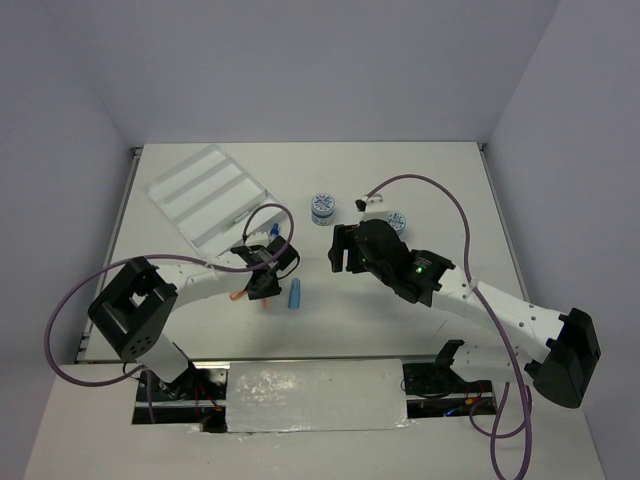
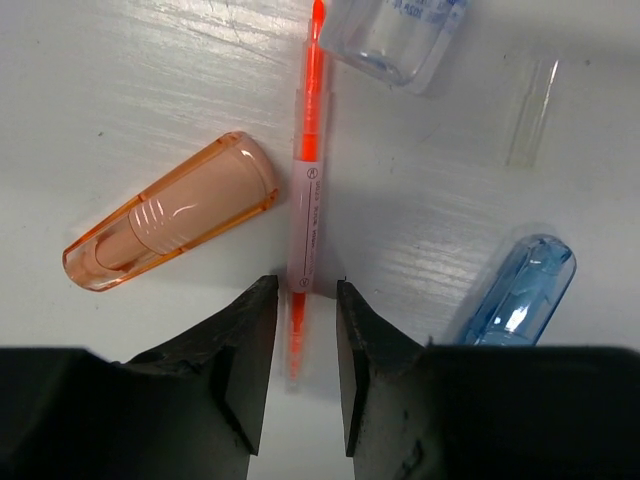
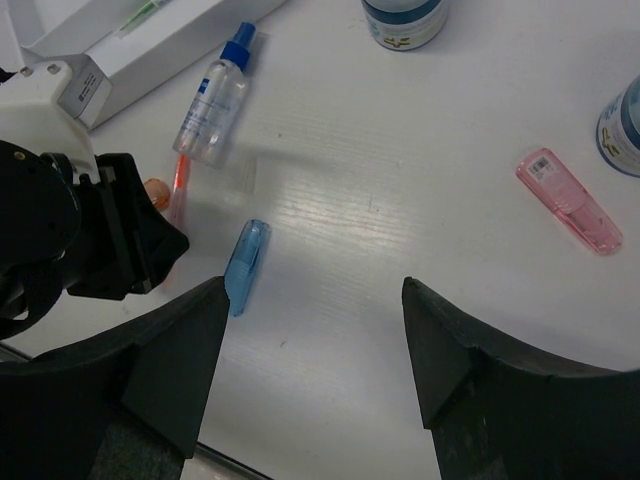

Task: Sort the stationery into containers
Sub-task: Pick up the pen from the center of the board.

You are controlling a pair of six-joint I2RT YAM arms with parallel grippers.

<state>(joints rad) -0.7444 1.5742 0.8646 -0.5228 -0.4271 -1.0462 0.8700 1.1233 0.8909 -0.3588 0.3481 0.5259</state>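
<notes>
My left gripper (image 2: 307, 285) is low over the table, its jaws narrowly open on either side of the lower end of a thin orange pen (image 2: 305, 200), with a small gap each side. An orange cap (image 2: 175, 225) lies left of the pen, a blue cap (image 2: 520, 295) to the right, and a clear bottle (image 2: 395, 35) beyond. My right gripper (image 3: 315, 285) is wide open and empty above the table. A pink cap (image 3: 570, 200) and two patterned pots (image 1: 322, 207) (image 1: 395, 220) lie nearby. The white tray (image 1: 210, 195) is at the far left.
A grey-green pen (image 3: 140, 12) lies in the tray. The blue-capped bottle (image 3: 212, 95) lies just beside the tray's near edge. The left arm's purple cable (image 1: 80, 290) loops over the table's left side, the right arm's cable (image 1: 450, 210) over the right.
</notes>
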